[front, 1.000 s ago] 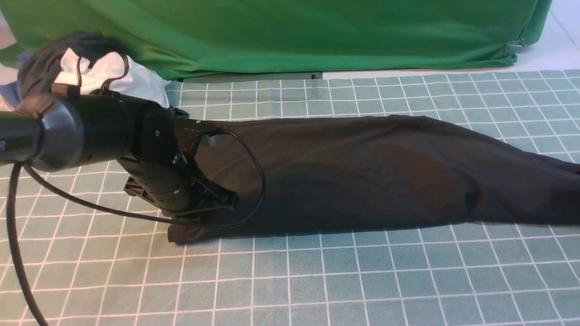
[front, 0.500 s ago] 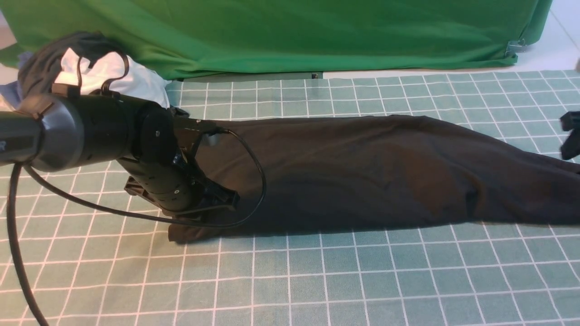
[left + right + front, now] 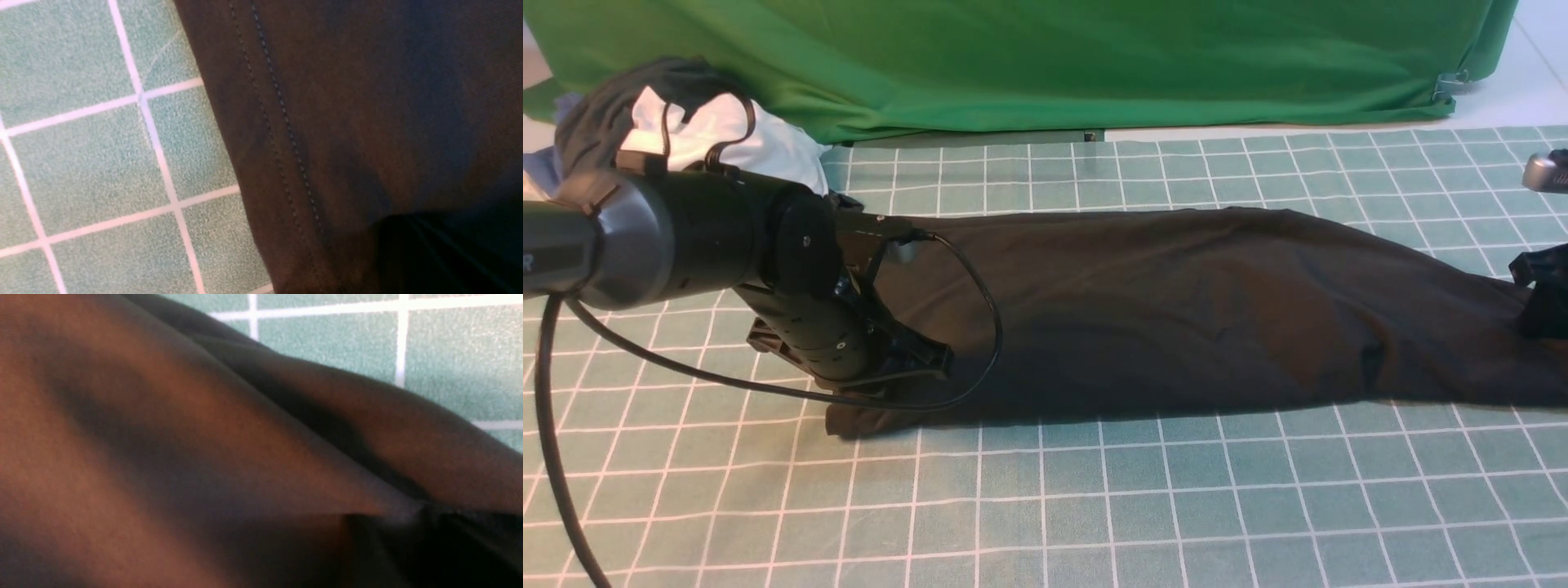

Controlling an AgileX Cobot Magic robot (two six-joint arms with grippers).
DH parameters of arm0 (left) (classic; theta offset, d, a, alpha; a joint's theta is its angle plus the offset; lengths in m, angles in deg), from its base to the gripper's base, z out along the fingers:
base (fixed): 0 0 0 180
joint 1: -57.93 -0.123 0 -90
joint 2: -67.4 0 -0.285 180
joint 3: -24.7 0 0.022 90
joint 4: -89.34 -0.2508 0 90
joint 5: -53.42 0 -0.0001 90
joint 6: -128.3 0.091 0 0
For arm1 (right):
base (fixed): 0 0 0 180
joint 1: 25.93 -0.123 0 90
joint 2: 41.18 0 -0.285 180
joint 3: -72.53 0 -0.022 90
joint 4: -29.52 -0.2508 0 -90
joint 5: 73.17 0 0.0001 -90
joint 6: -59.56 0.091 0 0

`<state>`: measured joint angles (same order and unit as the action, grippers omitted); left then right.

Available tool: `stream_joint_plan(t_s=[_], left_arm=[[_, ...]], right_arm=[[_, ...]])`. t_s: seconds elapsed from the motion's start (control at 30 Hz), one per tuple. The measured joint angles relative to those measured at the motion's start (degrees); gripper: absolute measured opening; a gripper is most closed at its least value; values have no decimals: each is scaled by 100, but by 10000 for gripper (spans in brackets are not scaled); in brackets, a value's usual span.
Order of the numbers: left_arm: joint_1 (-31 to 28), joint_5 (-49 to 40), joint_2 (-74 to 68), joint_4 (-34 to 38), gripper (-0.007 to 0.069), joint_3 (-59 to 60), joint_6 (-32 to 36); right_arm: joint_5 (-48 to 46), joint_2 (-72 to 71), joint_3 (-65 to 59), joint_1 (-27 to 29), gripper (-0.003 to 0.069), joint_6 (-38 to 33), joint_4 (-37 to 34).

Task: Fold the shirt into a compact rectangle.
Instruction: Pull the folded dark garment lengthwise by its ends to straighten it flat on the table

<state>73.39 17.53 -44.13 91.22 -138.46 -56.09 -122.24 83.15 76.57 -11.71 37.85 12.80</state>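
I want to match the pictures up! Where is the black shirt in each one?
Front view: shirt lies across the middle, side to side.
Left wrist view: shirt, with stitched hem, covers over half.
Right wrist view: shirt folds fill nearly everything.
Shared landmark: the green checked mat.

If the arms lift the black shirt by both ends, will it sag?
Probably floppy: the shirt lies in soft wrinkles on the checked mat, so its middle would likely sag. Thin at the hem, it would probably bunch when pushed, not slide.
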Motion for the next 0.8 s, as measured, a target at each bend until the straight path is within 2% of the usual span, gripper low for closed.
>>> stream_joint_plan(t_s=[0.07,0.1,0.4,0.7,0.8], left_arm=[[0,5,0,-5,7,0,0],[0,5,0,-5,7,0,0],[0,16,0,-5,7,0,0],[0,28,0,-5,7,1,7],[0,33,0,-5,7,1,7]], right_arm=[[0,0,0,0,32,-15,41],[0,0,0,0,24,-22,66],[132,-446,5,0,18,262,767],[525,-478,36,0,18,362,927],[667,-375,36,0,40,391,1007]])
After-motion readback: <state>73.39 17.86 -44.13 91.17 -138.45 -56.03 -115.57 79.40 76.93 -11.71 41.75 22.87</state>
